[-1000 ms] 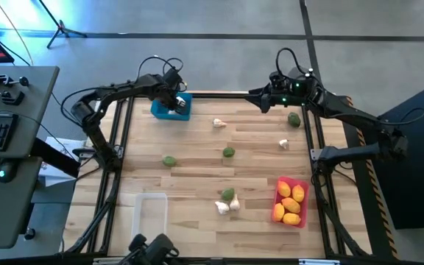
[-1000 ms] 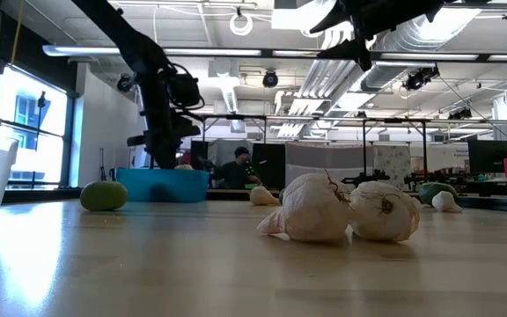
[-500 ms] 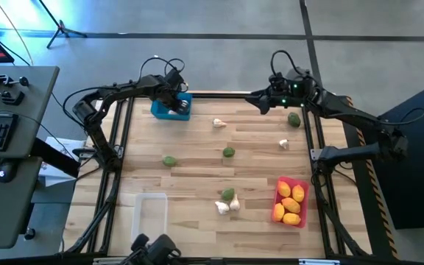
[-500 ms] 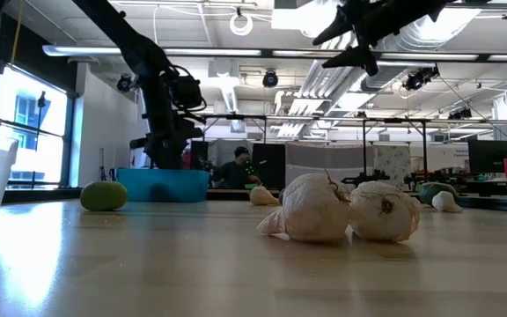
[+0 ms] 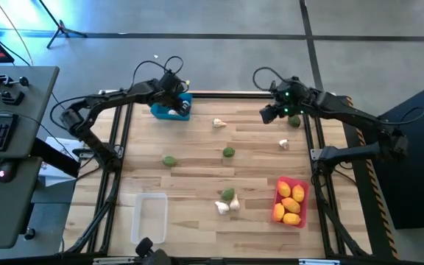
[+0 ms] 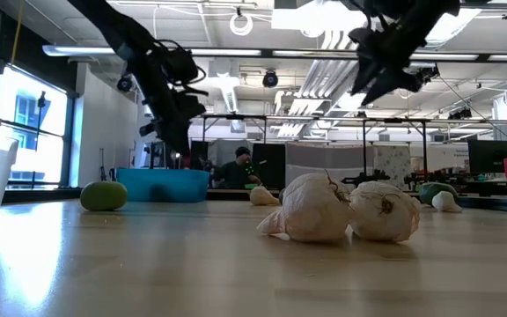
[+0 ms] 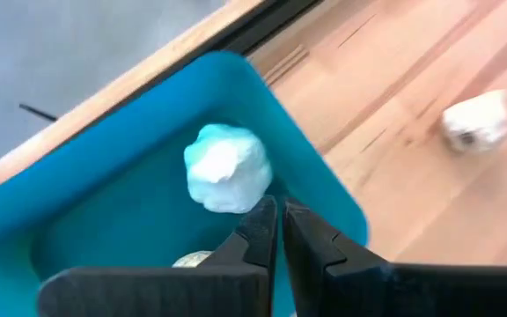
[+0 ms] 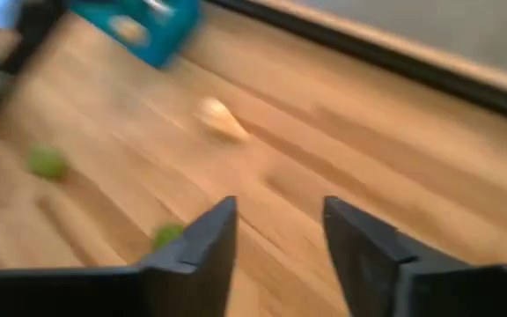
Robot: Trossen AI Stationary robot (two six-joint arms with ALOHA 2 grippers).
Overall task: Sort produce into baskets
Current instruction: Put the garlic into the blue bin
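My left gripper [image 5: 174,103] hangs shut and empty over the blue basket [image 5: 169,112] at the table's far left; the left wrist view [image 7: 278,220] shows a whitish garlic bulb [image 7: 227,167] lying in the basket. My right gripper [image 5: 271,114] is open and empty above the far right of the table [image 8: 280,220], beside a green fruit [image 5: 294,121]. The red basket [image 5: 301,191] at the near right holds several yellow mangoes [image 5: 291,205]. The clear basket [image 5: 152,217] stands at the near left.
Loose on the wood lie garlic bulbs [image 5: 218,124] [image 5: 284,144], green fruits [image 5: 169,160] [image 5: 229,152], and a cluster of a green fruit [image 5: 229,195] with two garlic bulbs [image 6: 337,210] near the middle front. A black frame [image 5: 116,140] borders the table.
My left gripper has risen a little over the blue basket and tipped from pointing straight down to a slant. My right gripper has swung toward the table's near edge and come lower, turning as it went.
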